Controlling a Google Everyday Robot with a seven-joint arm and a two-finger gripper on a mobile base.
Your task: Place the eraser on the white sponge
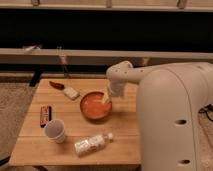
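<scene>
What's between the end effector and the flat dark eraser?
Camera view: the end effector hangs over the rim of the round orange bowl; that bowl, then bare wooden tabletop, lies before the flat dark eraser.
</scene>
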